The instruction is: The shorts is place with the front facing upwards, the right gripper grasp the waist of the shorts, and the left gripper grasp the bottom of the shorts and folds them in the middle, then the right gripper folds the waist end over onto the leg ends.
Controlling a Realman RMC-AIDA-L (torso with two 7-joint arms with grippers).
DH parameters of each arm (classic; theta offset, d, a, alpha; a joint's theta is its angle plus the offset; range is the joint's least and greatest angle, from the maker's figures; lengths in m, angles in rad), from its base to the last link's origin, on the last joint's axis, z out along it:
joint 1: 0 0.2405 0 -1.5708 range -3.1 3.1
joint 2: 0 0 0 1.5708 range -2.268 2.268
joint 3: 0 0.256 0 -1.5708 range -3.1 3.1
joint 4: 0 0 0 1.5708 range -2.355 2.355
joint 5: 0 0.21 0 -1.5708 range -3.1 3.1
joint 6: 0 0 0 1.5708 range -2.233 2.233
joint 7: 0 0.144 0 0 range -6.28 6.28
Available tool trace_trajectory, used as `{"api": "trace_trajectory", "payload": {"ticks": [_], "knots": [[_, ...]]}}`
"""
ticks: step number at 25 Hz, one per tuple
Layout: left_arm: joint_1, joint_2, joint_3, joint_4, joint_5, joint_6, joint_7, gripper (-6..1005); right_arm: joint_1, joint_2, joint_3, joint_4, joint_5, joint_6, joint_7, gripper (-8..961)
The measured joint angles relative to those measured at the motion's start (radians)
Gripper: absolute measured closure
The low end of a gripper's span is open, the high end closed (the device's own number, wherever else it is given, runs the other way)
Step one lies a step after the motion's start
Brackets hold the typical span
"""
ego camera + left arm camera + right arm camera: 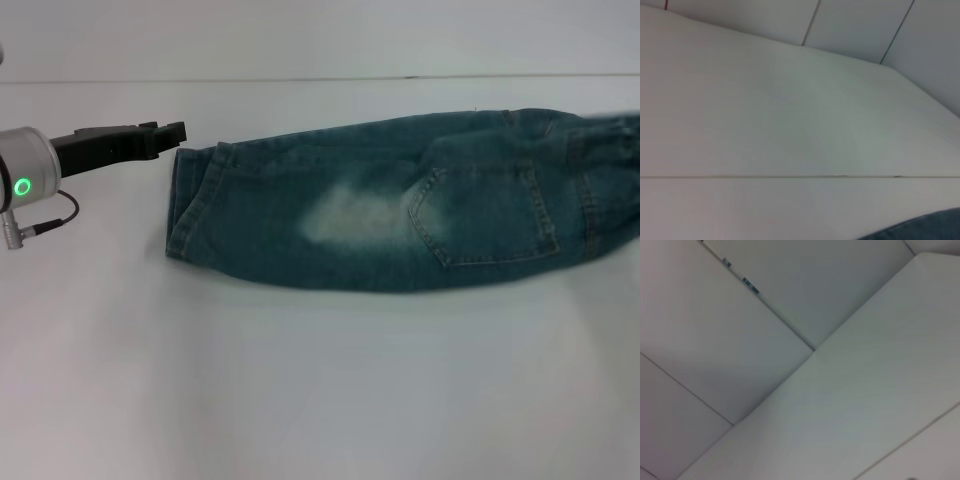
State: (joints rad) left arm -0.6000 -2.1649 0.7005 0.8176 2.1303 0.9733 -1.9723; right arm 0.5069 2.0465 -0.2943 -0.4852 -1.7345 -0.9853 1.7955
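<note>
Shorts [400, 205] beside left gripper [170, 135] fingers (apart)

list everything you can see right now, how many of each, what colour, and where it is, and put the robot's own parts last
shorts: one, blue-green denim with a pale faded patch, folded in half lengthwise, lying across the middle and right of the table; leg hems toward the robot's left, gathered waist at the right edge of the head view.
table: one, white, under the shorts.
wall panels: pale grey-white, behind the table.
left hand: one, black with a silver wrist and green light, at the far left, just beside the leg hems.
right hand: not in view.
</note>
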Motion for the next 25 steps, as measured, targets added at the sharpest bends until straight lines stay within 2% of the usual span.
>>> {"api": "trace_trajectory", "payload": {"ticks": [4, 7, 10, 15, 21, 25], "knots": [[0.027, 0.000, 0.020, 0.019, -0.065, 0.054, 0.041, 599, -0.019, 0.002, -0.002, -0.029, -0.005, 0.004, -0.038, 425], [0.045, -0.001, 0.021, 0.017, -0.127, 0.093, 0.101, 598, -0.027, 0.008, -0.015, -0.048, -0.016, 0.010, -0.078, 304], [0.064, -0.002, 0.023, 0.009, -0.203, 0.156, 0.179, 567, -0.040, 0.002, -0.040, -0.051, -0.032, 0.013, -0.068, 183], [0.084, -0.004, 0.037, -0.018, -0.290, 0.277, 0.288, 516, -0.070, 0.007, -0.050, -0.057, -0.079, 0.027, -0.062, 25], [0.079, -0.006, 0.076, -0.064, -0.306, 0.279, 0.309, 454, -0.080, 0.011, -0.066, -0.043, -0.094, 0.057, -0.058, 27], [0.077, -0.004, 0.087, -0.071, -0.307, 0.275, 0.310, 309, -0.073, 0.012, -0.108, -0.031, -0.095, 0.088, -0.041, 28]]}}
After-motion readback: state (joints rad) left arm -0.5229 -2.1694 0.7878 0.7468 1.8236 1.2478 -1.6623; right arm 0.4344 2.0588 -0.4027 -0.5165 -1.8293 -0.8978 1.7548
